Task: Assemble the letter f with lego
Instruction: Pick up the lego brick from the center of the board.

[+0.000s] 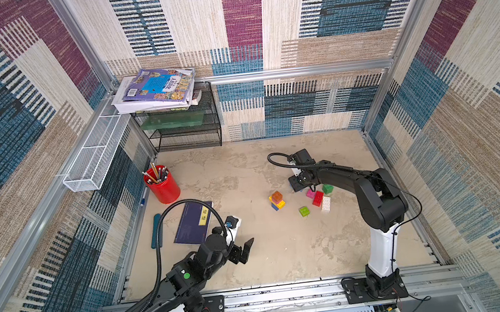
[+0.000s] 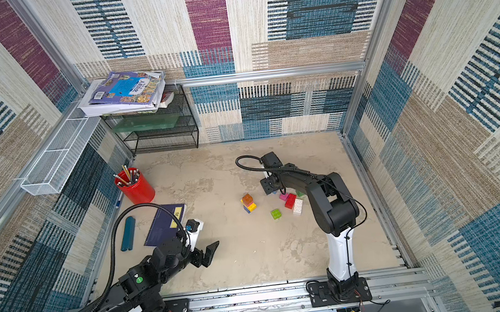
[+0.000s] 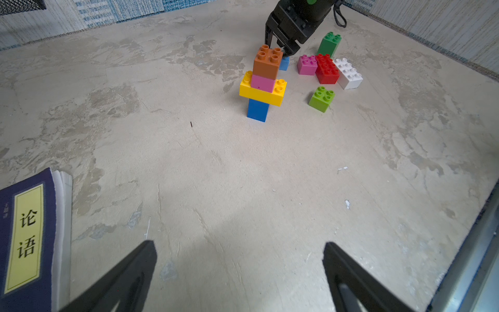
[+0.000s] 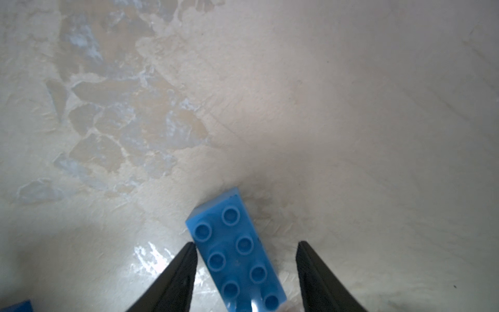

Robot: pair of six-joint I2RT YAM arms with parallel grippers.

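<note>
A lego stack [image 1: 276, 200] [image 3: 263, 81] stands mid-table: a blue brick, a yellow oblong across it, then pink and brown. To its right lie loose pink [image 3: 307, 64], red [image 3: 327, 69], white [image 3: 348, 73], dark green [image 3: 329, 44] and lime [image 3: 321, 98] bricks. My right gripper [image 4: 245, 244] [image 1: 296, 186] is low behind the stack, astride a light blue oblong brick [image 4: 237, 254] lying on the table. One finger touches the brick's side and a gap shows at the other. My left gripper [image 3: 240, 243] [image 1: 245, 253] hovers open and empty near the front.
A dark blue book [image 1: 192, 219] and a teal case [image 1: 156, 231] lie at the left, by a red pencil cup [image 1: 162, 186]. A black mesh shelf [image 1: 184, 128] with books fills the back left corner. A white mesh basket [image 1: 94, 158] hangs on the left wall.
</note>
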